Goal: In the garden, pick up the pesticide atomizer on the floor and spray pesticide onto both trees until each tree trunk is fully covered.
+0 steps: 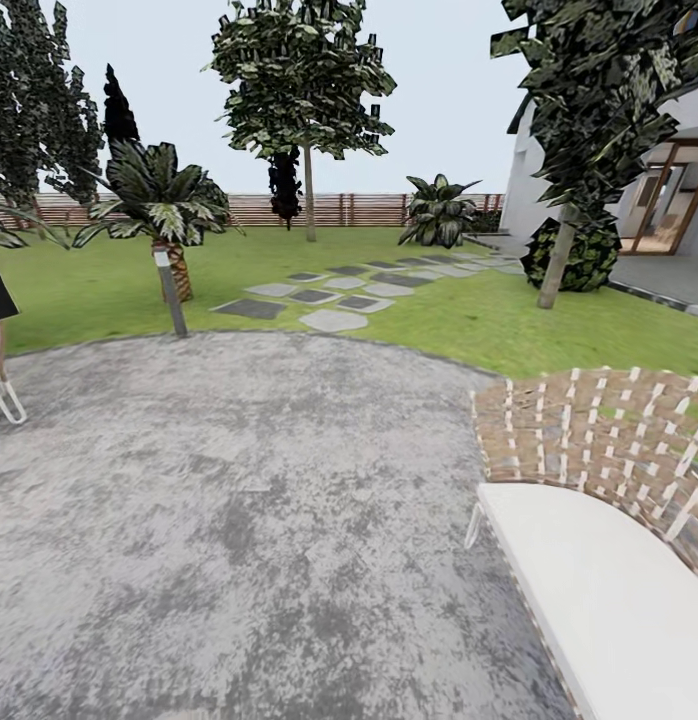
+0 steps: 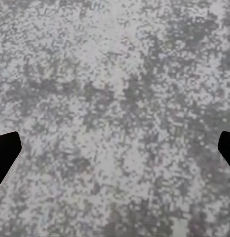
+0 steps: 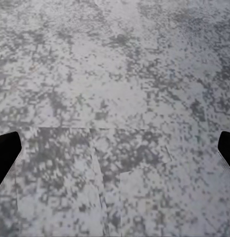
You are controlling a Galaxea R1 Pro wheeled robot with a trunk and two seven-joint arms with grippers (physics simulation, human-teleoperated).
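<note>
A mottled grey paved patio fills the foreground of the head view, with bright green lawn beyond its curved edge. A path of grey stepping stones crosses the grass toward a white house at the right. A red-brown slatted fence closes the far side of the garden. Two trees with pale trunks stand on the lawn — one far off near the fence, the other nearer, leaning slightly, just before the house. A low palm-like plant grows at the left, with a thin dark post in front of it. At the near right sits a woven chair with a white cushion; part of another chair shows at the left edge. The spray bottle cannot be made out anywhere on the grass. In each wrist view the patio surface lies below, and the dark fingertips of the left gripper and the right gripper sit at opposite edges — spread wide apart, holding nothing.
</note>
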